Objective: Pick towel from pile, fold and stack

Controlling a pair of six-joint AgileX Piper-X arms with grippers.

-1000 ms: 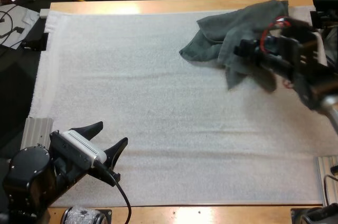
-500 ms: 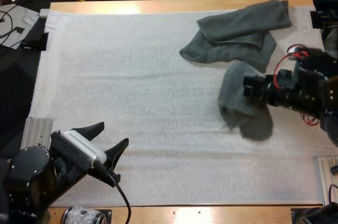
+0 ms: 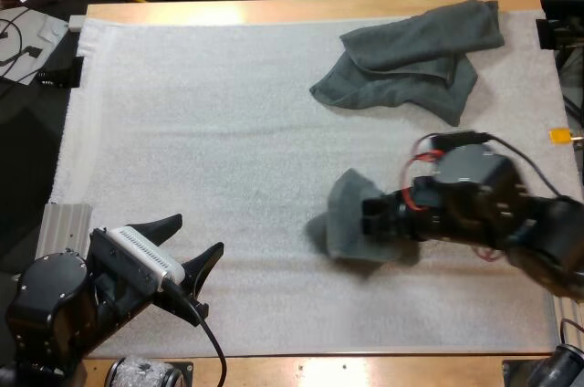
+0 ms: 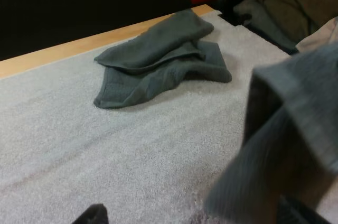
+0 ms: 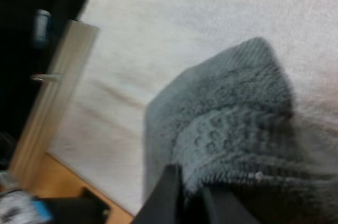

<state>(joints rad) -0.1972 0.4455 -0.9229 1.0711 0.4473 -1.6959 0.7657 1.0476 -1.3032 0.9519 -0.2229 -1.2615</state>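
- Beneath the right end effector (image 3: pixel 370 221) and the left end effector (image 3: pixel 187 243), a white mat (image 3: pixel 201 113) covers the wooden surface (image 3: pixel 274 11).
- Beyond the right end effector, well apart from it, a crumpled towel pile (image 3: pixel 411 63) lies at the mat's far side.
- Clamped between that end effector's fingers, a single towel (image 3: pixel 345 223) bunches just ahead of them, over the mat.
- Well apart from both towels, the left end effector has its fingers spread, holding nothing.

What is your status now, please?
Right gripper shut on towel, over mat. Left gripper open, near edge. Pile far right. Nothing in the way.
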